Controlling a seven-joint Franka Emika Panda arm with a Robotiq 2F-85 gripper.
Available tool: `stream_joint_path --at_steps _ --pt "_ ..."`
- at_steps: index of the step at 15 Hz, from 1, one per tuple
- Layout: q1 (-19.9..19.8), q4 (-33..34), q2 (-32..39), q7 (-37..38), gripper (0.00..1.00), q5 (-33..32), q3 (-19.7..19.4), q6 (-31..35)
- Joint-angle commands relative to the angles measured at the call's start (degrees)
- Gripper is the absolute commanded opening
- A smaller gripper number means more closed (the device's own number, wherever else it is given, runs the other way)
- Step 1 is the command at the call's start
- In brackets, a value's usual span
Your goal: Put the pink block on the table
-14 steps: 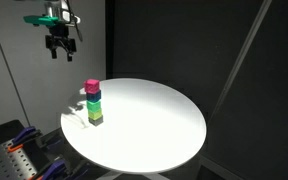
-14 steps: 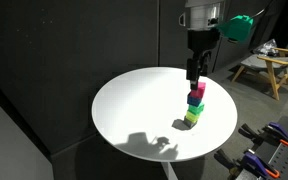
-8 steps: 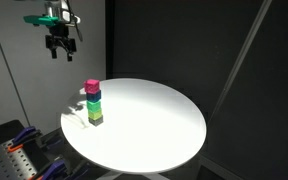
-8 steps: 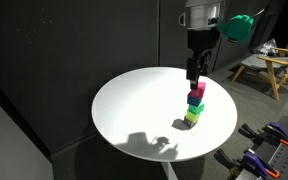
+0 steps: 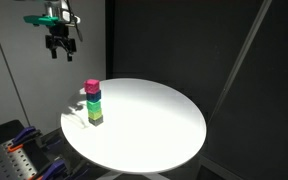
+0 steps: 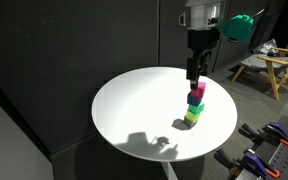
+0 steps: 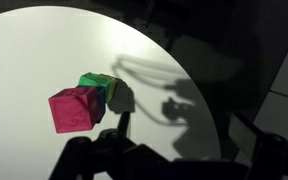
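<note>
The pink block [image 5: 92, 86] sits on top of a small upright stack, over a blue cube [image 5: 93, 100] and a yellow-green cube [image 5: 95, 116], near the edge of the round white table [image 5: 154, 125]. The stack also shows in an exterior view, with the pink block [image 6: 197, 90] on top. In the wrist view the pink block [image 7: 76, 108] is seen from above with green below it. My gripper [image 5: 60, 48] hangs well above the stack, apart from it, and looks open and empty. It also shows in an exterior view [image 6: 196, 68].
Dark curtains surround the table. Clamps and tools [image 5: 19, 155] lie on a bench beside the table. A wooden armchair [image 6: 266, 68] is in the background. The gripper's shadow [image 6: 156, 143] falls on the tabletop.
</note>
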Motion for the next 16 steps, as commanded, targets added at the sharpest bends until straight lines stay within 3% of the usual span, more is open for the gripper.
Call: stream_joint_path --at_steps 1,16 --pt "0.7 0.4 0.4 0.3 1.0 0.0 -0.9 0.2" --pt "-0.8 0.9 0.8 0.2 1.0 1.4 -5.0 8.1"
